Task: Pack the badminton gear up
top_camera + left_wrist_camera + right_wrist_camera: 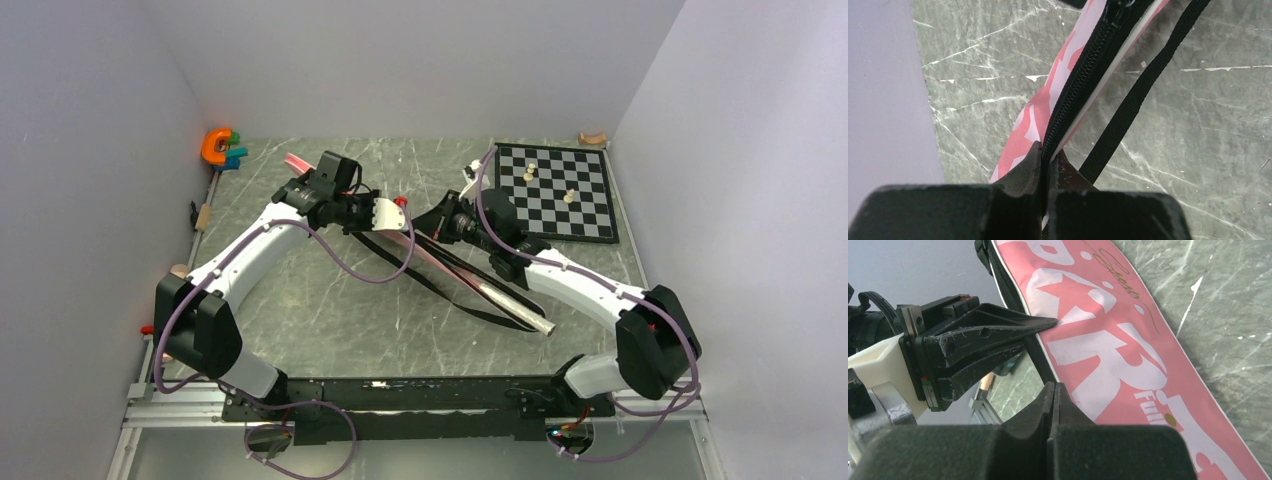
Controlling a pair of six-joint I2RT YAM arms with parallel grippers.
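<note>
The long pink racket bag (440, 262) with white "SPORT" lettering (1128, 345) lies slantwise across the middle of the table, stood up on its edge. My left gripper (388, 213) is shut on the bag's black zipper edge (1083, 75); its fingertips (1048, 322) also show in the right wrist view. The black strap (1133, 105) hangs loose beside it. My right gripper (1054, 388) is shut right against the bag's zipper edge; nothing shows between its fingers. A silvery tube end (540, 323) shows at the bag's near right end. Rackets and shuttlecocks are out of view.
A black-and-white chessboard (585, 205) with pale pieces lies at the back right. An orange and teal toy (220, 148) sits in the back left corner. Grey walls close in the left, back and right sides.
</note>
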